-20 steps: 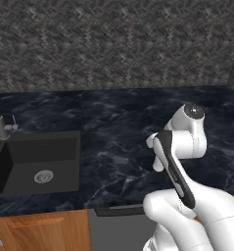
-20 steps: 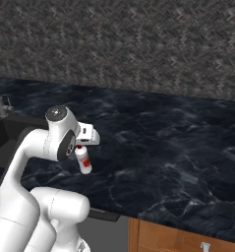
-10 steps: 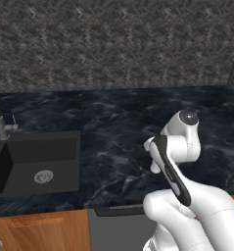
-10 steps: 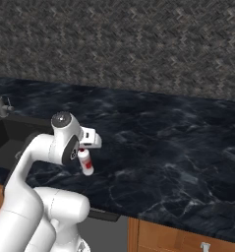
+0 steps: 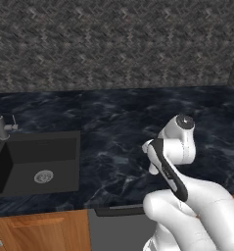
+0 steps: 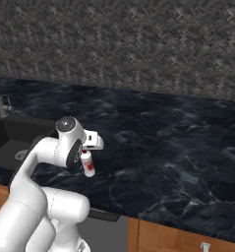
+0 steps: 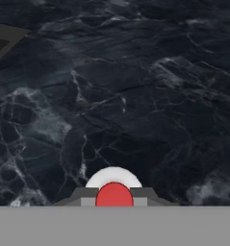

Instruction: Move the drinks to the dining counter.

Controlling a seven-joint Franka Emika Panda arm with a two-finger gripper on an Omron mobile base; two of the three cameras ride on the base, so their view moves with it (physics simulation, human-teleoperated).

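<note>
One white bottle (image 6: 88, 164), one sink (image 5: 35, 164), one faucet (image 5: 0, 120)

The arm (image 6: 45, 162) folds low, its tool (image 7: 114, 201) clamped, pointing down.

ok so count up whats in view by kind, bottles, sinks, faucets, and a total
bottles: 1, the slim white bottle with a red cap, held in the gripper over the dining counter
sinks: 1, the dark sink
faucets: 1, the steel faucet
total: 3
</note>
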